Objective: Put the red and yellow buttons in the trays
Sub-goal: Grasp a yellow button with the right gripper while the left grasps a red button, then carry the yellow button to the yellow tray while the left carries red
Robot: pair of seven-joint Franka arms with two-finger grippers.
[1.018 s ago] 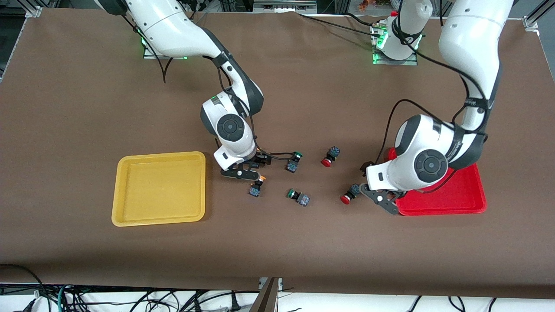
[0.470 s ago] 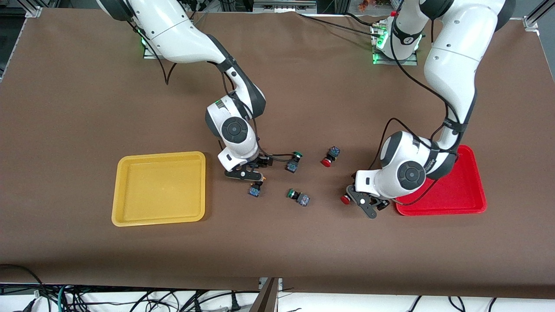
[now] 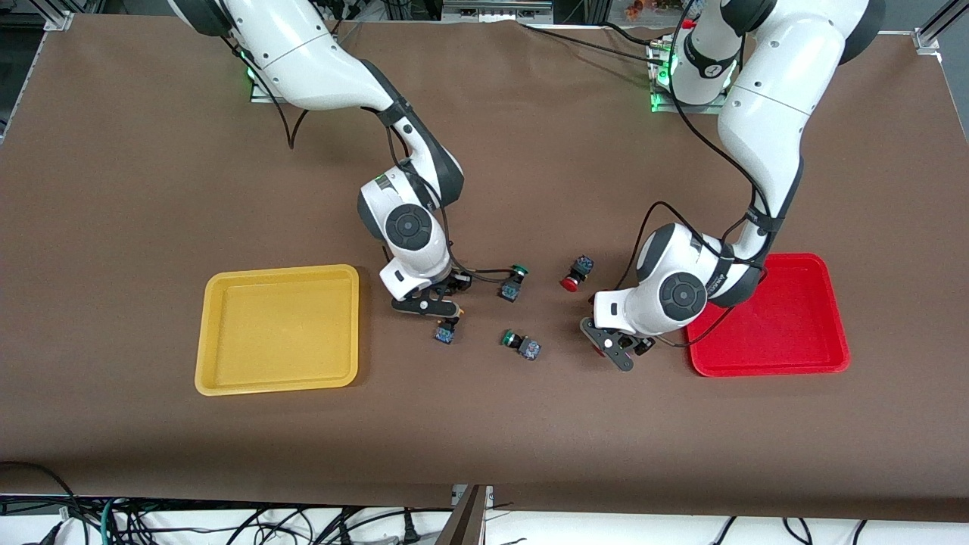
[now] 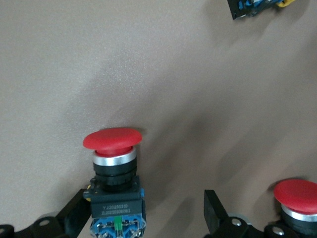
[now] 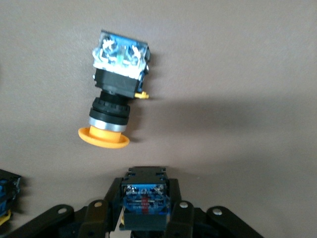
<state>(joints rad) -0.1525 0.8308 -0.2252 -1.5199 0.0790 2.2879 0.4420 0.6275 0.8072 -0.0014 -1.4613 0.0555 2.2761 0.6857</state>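
Left gripper [image 4: 146, 213]: low over the table beside the red tray's [image 3: 768, 370] corner; black fingers [image 4: 74, 219] well apart, straddling a red button [image 4: 114, 173], nothing clamped.
Straddled red button: lying on the table between the fingers, dark square body close against one of them, a wide gap to the other; glossy domed red cap on a silver ring, black collar, printed label on the body.
Second red button [image 3: 577, 274]: lying on the table, farther from the front camera than the left gripper [image 3: 617, 350].
Right gripper [image 5: 143, 218]: low over the table beside the yellow tray [image 3: 276, 269]; fingers closed in on the blue-black body of a held button [image 5: 143, 199], cap hidden.
Yellow button [image 5: 116, 99]: lying on its side just beside the right gripper [image 3: 428, 304], flat orange-yellow cap pointing at it; silver ring, metal terminals on the body end.
Trays: shallow moulded plastic, rounded corners, raised rims; yellow toward the right arm's end, red toward the left arm's.
Table [image 3: 530, 424]: matte brown covering.
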